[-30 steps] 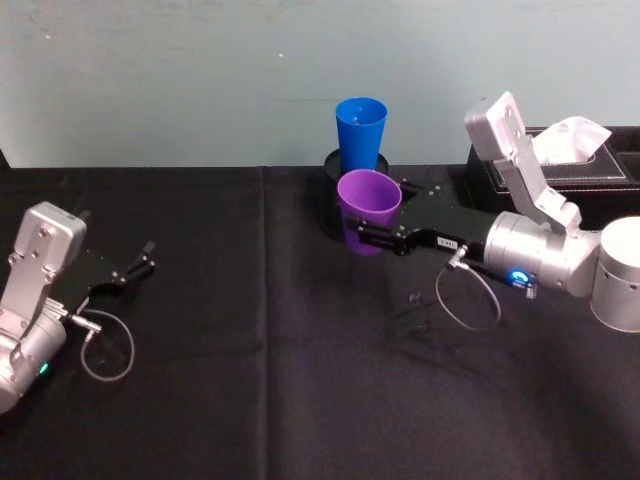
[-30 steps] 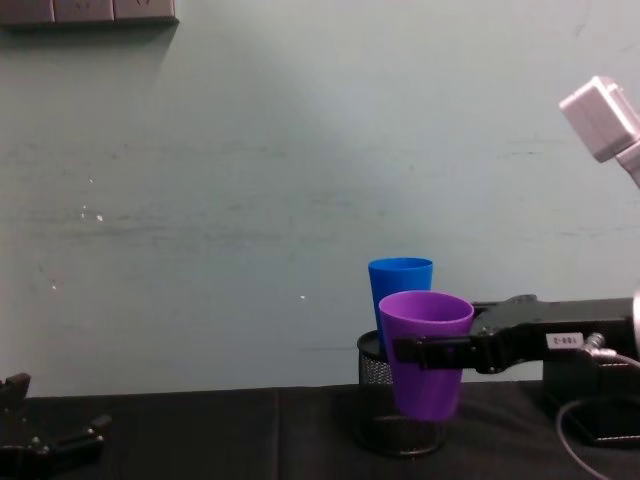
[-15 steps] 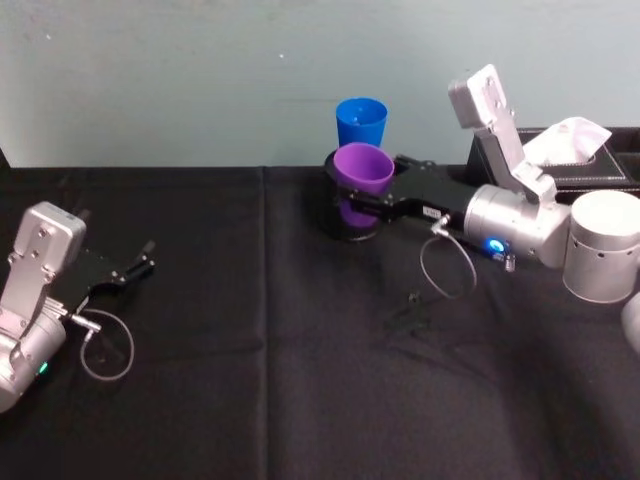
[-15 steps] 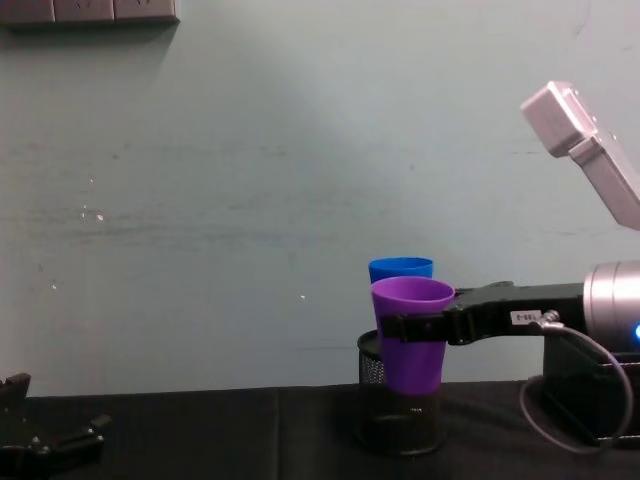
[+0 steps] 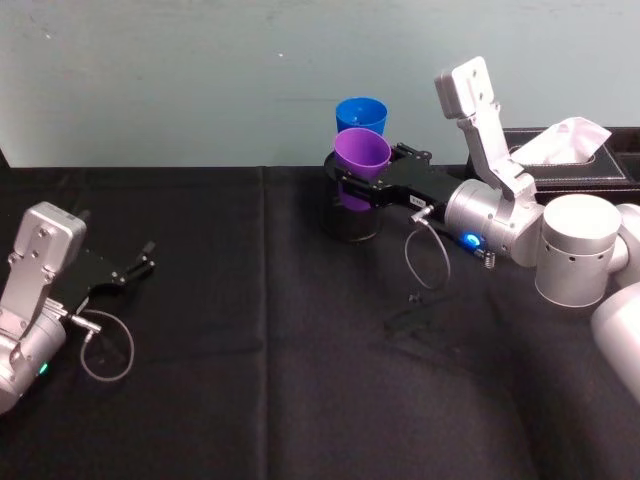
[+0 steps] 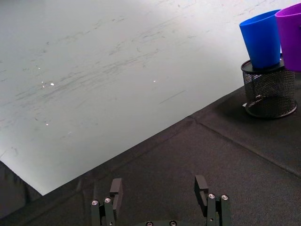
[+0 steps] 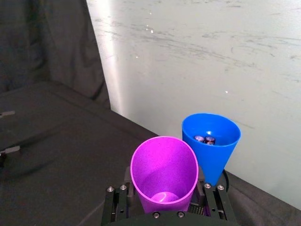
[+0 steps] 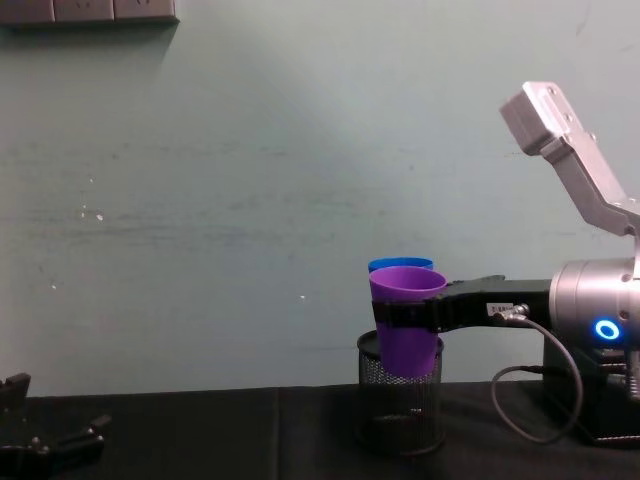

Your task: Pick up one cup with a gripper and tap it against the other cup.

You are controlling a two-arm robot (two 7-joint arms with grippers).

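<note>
The right gripper (image 5: 352, 188), a long black clamp with a white label on a silver arm with a glowing blue ring, is closed around the middle of the smooth purple plastic tapered cup (image 5: 362, 152). It holds the cup upright, above the table. The purple cup is close against the front of the taller-standing blue plastic tapered cup (image 5: 360, 113); I cannot tell if the two really touch. The blue cup stands on top of the round black wire mesh holder (image 5: 352, 222), and the purple cup's lower part hangs at the holder's rim. Far on the left, the left gripper (image 5: 135, 268) rests on the black cloth table (image 5: 260, 380), its fingers (image 6: 201, 184) spread apart with nothing between them.
</note>
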